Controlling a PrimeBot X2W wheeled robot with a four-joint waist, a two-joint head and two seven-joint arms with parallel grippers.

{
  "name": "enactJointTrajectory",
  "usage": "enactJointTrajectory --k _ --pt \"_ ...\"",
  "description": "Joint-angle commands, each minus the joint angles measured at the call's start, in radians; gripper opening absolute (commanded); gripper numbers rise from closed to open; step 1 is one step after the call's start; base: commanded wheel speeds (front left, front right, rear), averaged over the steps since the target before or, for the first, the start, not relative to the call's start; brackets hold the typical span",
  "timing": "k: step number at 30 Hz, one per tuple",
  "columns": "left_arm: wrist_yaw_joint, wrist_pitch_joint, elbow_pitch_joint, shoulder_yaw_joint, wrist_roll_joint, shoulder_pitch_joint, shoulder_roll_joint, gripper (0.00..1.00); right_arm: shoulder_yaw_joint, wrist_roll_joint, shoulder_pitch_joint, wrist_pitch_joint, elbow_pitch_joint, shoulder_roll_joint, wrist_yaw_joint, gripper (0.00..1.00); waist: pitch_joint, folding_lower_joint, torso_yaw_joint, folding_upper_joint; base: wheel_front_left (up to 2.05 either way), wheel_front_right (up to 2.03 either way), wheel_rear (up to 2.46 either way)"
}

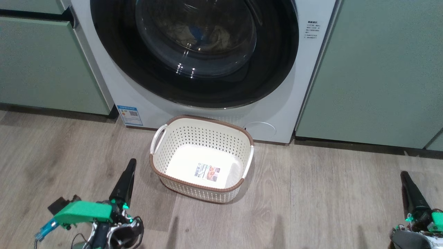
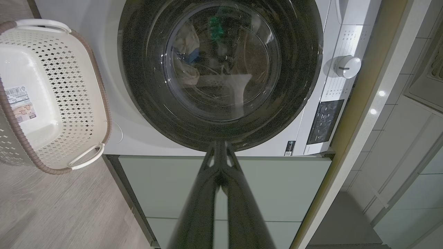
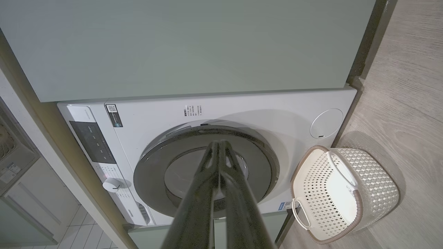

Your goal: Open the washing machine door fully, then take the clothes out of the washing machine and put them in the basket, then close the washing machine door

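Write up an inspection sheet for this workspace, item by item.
Surface: grey-brown wood-look plank floor.
Job's things: washing machine with its door looking shut; clothes inside, behind the glass; basket on the floor before it, empty but for a label.
Clutter: nothing seen.
Grippers: left gripper shut, empty, low left; right gripper shut, empty, low right.
Cables: thin wires at the left wrist.
Surroundings: pale green cabinets either side of the machine.
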Motion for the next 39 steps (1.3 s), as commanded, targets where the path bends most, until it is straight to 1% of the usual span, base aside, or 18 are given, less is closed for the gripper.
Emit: enactJointTrajectory --k 1,39 --pt "-0.009 0.006 -0.028 0.033 0.007 -0.056 0.007 0.00 0.016 -0.009 -0.058 0.005 -0.032 -0.004 0.001 0.00 0.000 0.0000 0.000 -0.0001 0.00 0.00 0.00" --pt "-0.009 0.006 -0.028 0.033 0.007 -0.056 0.007 0.00 0.016 -0.009 -0.058 0.005 -0.032 -0.004 0.001 0.00 0.000 0.0000 0.000 -0.0001 0.00 0.00 0.00"
